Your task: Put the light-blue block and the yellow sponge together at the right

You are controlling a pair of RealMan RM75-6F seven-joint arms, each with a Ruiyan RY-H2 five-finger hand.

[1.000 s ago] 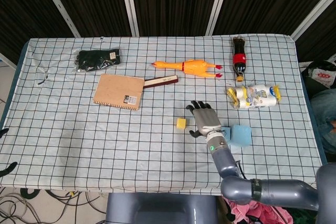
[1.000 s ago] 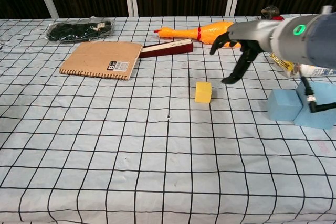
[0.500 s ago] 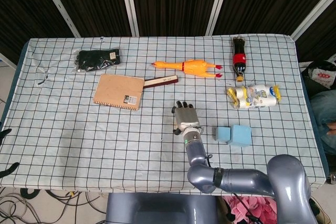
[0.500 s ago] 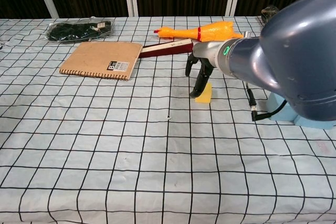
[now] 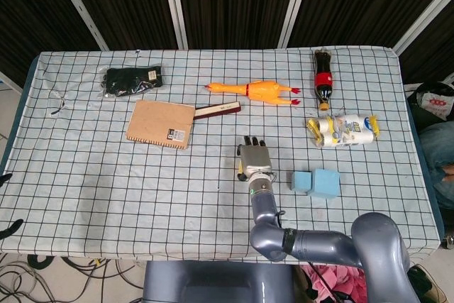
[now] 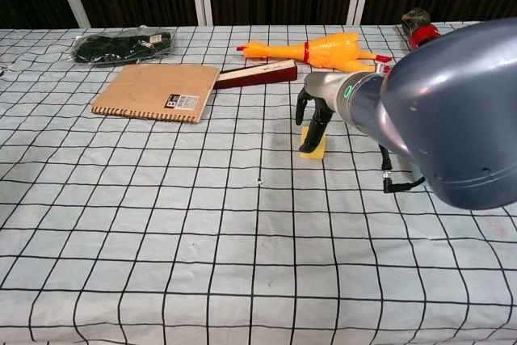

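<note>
The small yellow sponge (image 6: 313, 145) lies on the checked cloth at mid-table; in the head view only a sliver of the sponge (image 5: 242, 175) shows beside my wrist. My right hand (image 5: 254, 160) hangs right over it, fingers (image 6: 316, 116) stretched down onto its top and far side, with no clear grip. The light-blue block (image 5: 325, 183) rests to the right of that hand with a smaller light-blue piece (image 5: 301, 181) against it; my arm hides both in the chest view. My left hand shows only at the far left edge of the head view.
A brown notebook (image 5: 161, 123) and a dark red bar (image 5: 217, 110) lie at the back left. Behind the sponge is a rubber chicken (image 5: 259, 91). A cola bottle (image 5: 323, 77) and a snack packet (image 5: 344, 130) lie at the back right, a black pouch (image 5: 132, 80) far left.
My right hand swung left from beside the light-blue block to the sponge, then settled over its top. The sponge and block have stayed in place.
</note>
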